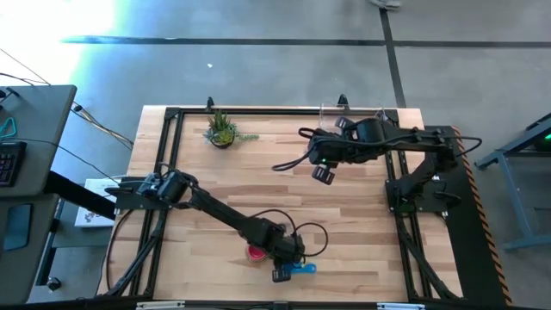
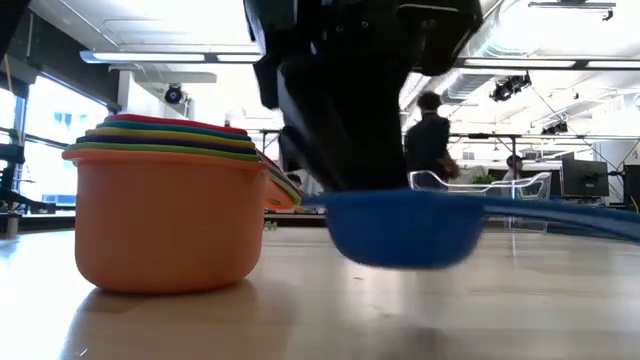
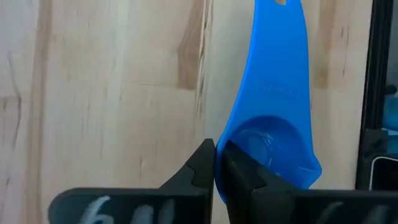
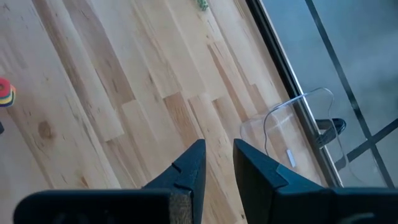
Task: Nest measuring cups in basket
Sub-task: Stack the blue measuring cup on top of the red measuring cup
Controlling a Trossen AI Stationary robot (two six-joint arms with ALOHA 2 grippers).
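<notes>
A blue measuring cup lies near the table's front edge, and my left gripper is shut on its bowl. Its flat handle points away from the fingers. Just left of it stands a nested stack of measuring cups, the largest an orange one with several coloured rims inside it; it rests on its base. The clear basket sits at the table's far edge. My right gripper hangs raised over the far right of the table, slightly open, with nothing between its fingers. My left gripper pinches the blue cup's bowl wall at the rim, to one side of the handle. One finger is inside the bowl and one outside. The fingers slant steeply down from above. Whether the bowl still touches the table I cannot tell.
A small potted plant stands at the far left of the table. A black metal frame runs along the table's edges. Bare wood lies between the stack and the basket. People stand in the room beyond.
</notes>
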